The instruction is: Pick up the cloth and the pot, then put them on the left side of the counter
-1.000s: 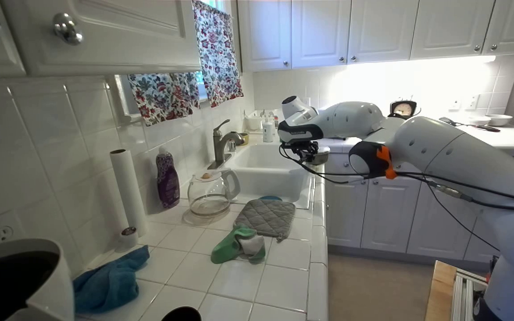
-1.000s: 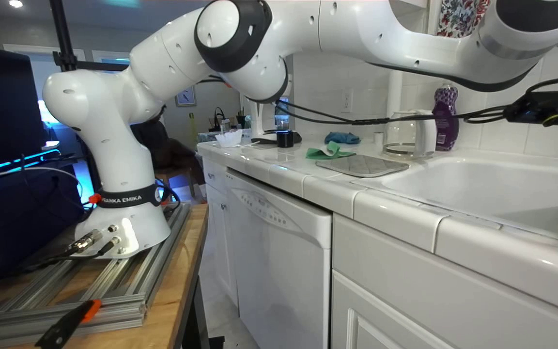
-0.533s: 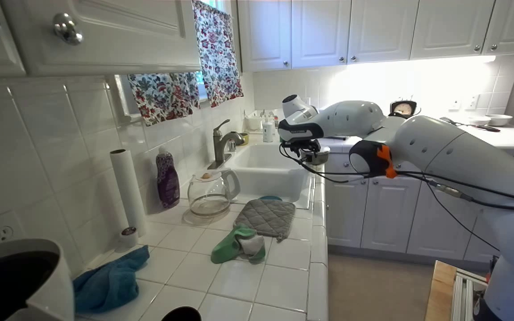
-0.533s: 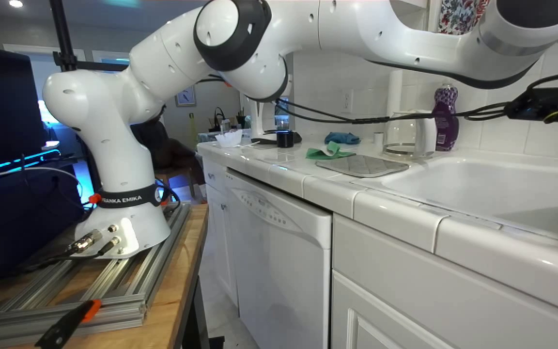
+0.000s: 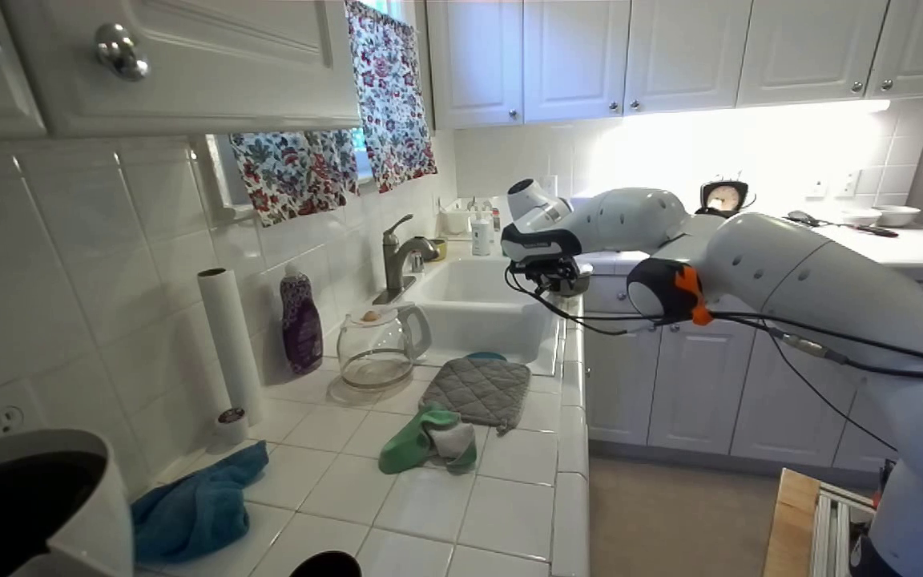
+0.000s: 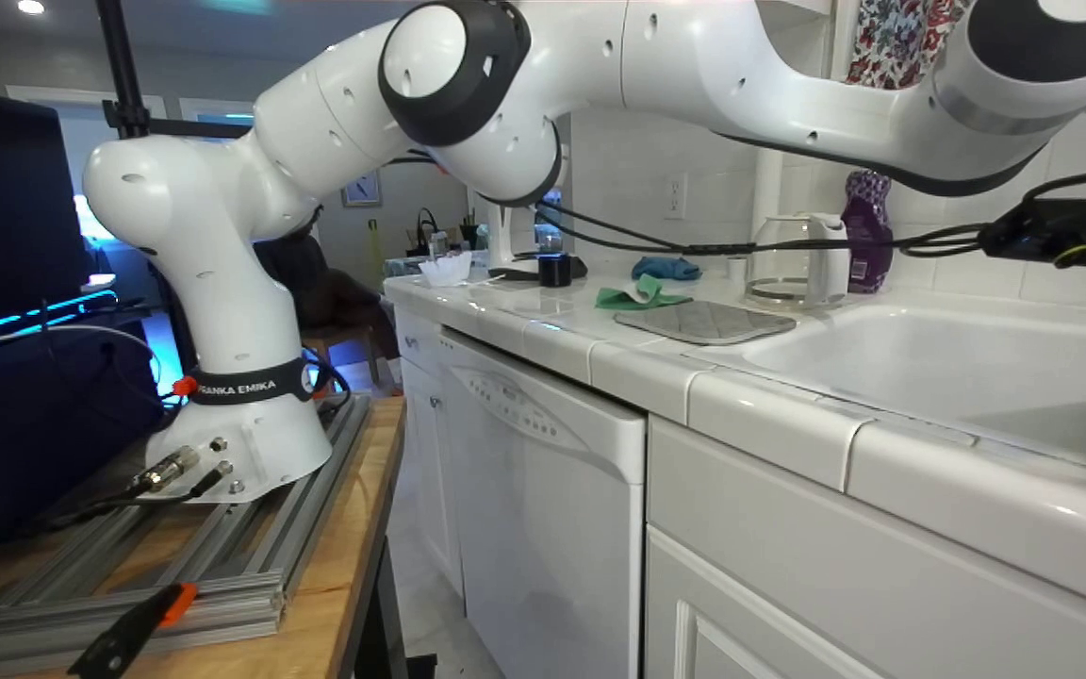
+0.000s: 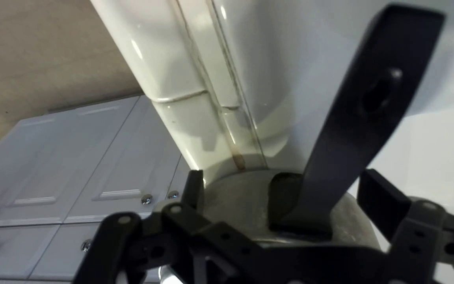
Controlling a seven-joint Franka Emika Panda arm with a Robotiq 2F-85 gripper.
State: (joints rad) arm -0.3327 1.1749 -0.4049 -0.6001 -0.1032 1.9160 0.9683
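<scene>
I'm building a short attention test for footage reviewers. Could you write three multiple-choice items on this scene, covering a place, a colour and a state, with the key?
1. Where does the green cloth lie?
A) In the sink
B) On the counter beside the quilted grey pad
C) On the floor

2. What colour is the handle of the pot?
A) Red
B) White
C) Black

3. What is the state of the tool?
A) Open, fingers apart
B) Shut on the green cloth
C) Shut with nothing in it

Key:
1 B: both exterior views show it on the tiles next to the pad.
2 C: the wrist view shows it black.
3 A: the wrist view shows a gap between the handle and either finger.
</scene>
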